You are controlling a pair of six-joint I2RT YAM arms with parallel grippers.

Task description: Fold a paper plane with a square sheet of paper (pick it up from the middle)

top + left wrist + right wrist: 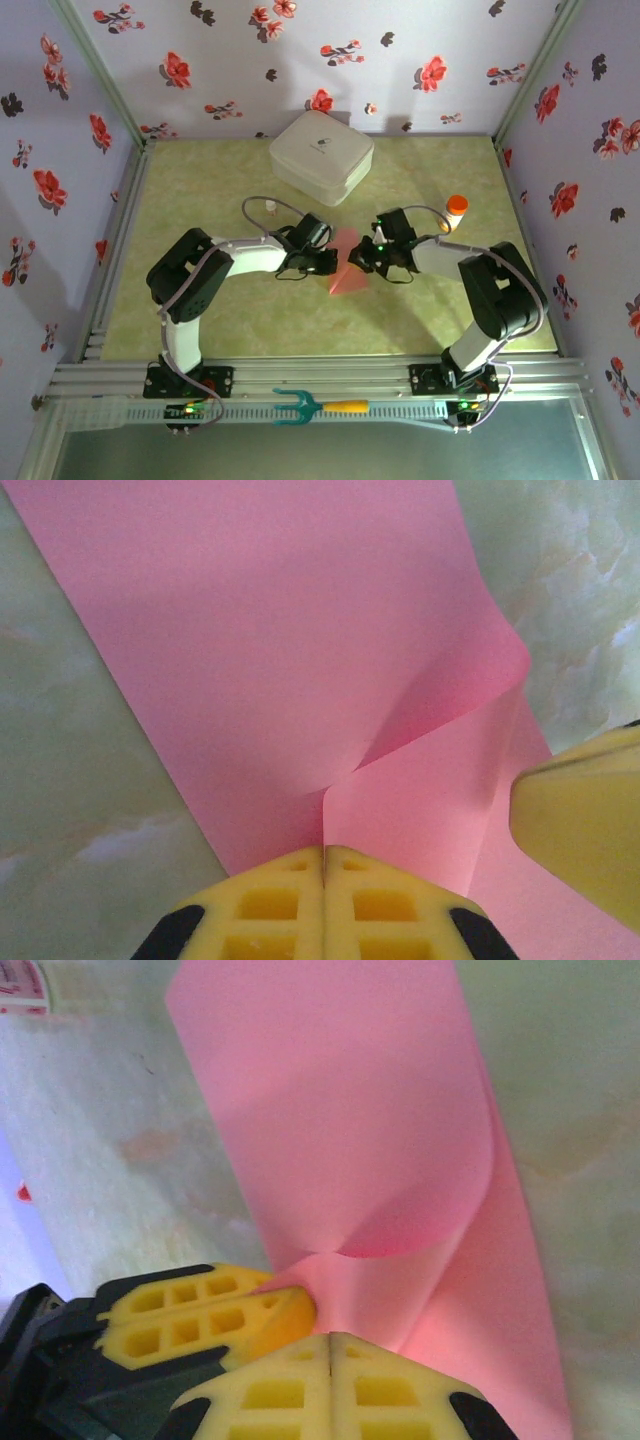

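Observation:
The pink-red sheet of paper lies, held by the left gripper only, on the middle of the green table, bent and curled over on itself rather than flat. My left gripper is shut on its left side; in the left wrist view the paper runs into the closed seam of the gripper. My right gripper is shut above the other side; in the right wrist view the paper lies beneath the gripper. The left gripper's fingers touch the paper right beside it.
A white rounded box stands at the back centre. An orange-capped bottle stands just behind the right arm. A teal fork-shaped tool with a yellow handle lies on the front rail. Flowered walls close in three sides.

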